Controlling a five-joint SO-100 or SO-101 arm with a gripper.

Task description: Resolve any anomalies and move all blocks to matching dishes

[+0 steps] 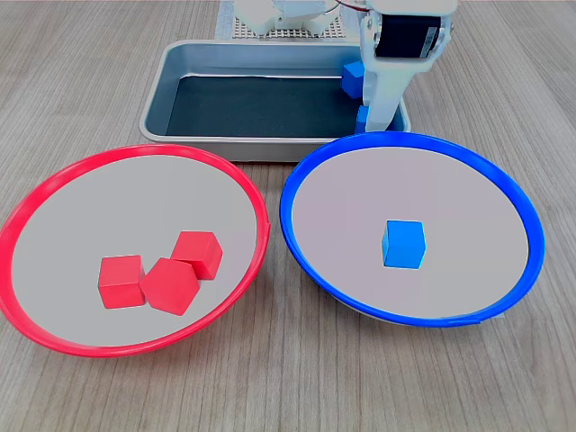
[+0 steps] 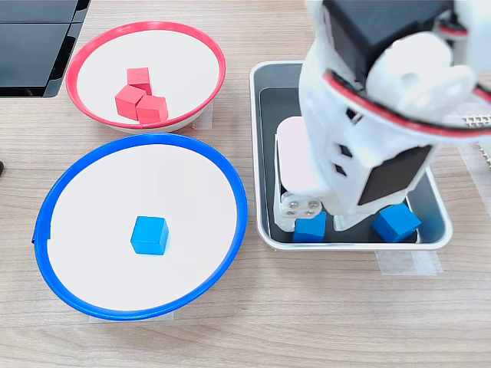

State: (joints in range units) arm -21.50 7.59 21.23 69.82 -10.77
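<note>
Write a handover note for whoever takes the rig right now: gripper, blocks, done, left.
Gripper: down in the grey tray, right over one blue block; whether it is open or shut on it cannot be told.
Second blue block in the tray, beside it and untouched.
Done: three red blocks in the red-rimmed dish; one blue block in the blue-rimmed dish, rim at.
Left: both tray blocks go to the blue-rimmed dish.
</note>
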